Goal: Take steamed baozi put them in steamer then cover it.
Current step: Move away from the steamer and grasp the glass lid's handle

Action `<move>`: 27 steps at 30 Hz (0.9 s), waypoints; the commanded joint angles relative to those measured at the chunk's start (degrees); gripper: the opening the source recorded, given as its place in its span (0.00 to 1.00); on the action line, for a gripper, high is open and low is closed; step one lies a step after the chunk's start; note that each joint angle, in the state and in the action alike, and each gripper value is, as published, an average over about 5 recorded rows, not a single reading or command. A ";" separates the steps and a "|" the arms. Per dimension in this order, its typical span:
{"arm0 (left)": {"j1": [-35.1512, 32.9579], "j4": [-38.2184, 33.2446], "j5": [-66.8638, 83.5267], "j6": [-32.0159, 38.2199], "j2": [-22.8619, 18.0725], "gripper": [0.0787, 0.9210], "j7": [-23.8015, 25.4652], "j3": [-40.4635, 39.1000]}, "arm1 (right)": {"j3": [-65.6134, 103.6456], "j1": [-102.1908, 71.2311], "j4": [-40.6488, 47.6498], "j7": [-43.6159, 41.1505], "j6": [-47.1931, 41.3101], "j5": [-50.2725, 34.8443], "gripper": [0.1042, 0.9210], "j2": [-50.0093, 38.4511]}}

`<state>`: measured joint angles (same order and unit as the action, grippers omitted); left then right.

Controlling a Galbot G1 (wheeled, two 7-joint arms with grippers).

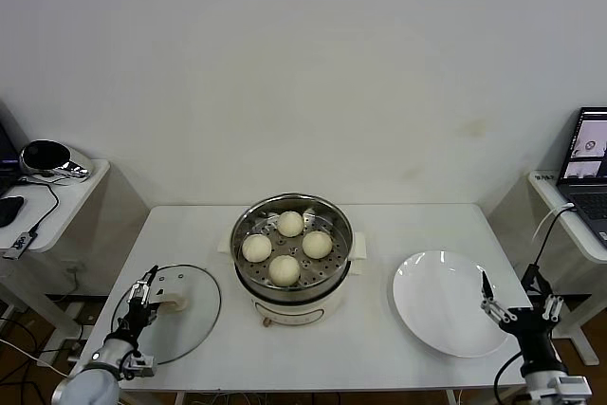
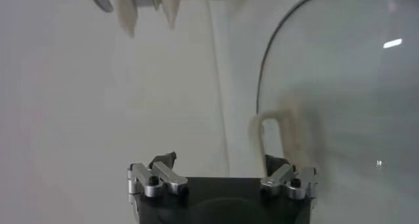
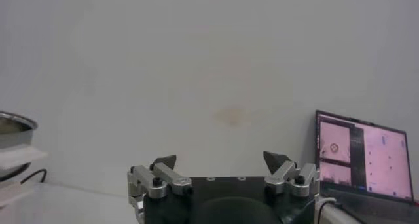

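Several cream-white baozi (image 1: 285, 269) sit in the shiny steel steamer (image 1: 248, 282) on its white pot base at the table's middle. The clear glass cover (image 1: 194, 322) lies flat on the table at the left, its cream handle (image 1: 172, 305) in the centre. My left gripper (image 1: 145, 293) is open over the cover, fingers by the handle. In the left wrist view the cover (image 2: 340, 81) and handle (image 2: 288, 133) show close ahead of the open left gripper (image 2: 221, 161). My right gripper (image 1: 518, 299) is open and empty at the table's right front edge; in the right wrist view it (image 3: 221, 158) points at the wall.
A flat white plate (image 1: 446, 305) lies on the table at the right, beside the right gripper. A side table with a laptop (image 1: 586, 163) stands far right, also in the right wrist view (image 3: 363, 156). Another side table (image 1: 57, 206) with gear stands far left.
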<state>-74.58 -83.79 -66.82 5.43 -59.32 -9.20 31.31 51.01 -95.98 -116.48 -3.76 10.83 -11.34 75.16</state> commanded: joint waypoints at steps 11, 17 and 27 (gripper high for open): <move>3.60 7.11 2.35 1.30 -0.82 0.66 -1.75 -0.71 | -0.01 -0.53 -0.37 -0.21 0.42 0.21 0.88 0.36; 2.50 6.51 4.29 2.19 -0.73 0.46 -2.96 -0.57 | -0.15 -0.43 -0.38 -0.26 0.46 0.17 0.88 0.31; -2.29 -3.23 7.93 2.44 1.02 0.13 -4.21 1.65 | -1.07 0.14 -0.58 -0.53 0.57 0.19 0.88 -0.06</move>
<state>-73.80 -79.87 -61.90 7.64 -59.48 -12.28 31.63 50.19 -95.95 -116.86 -4.24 11.45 -11.13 75.14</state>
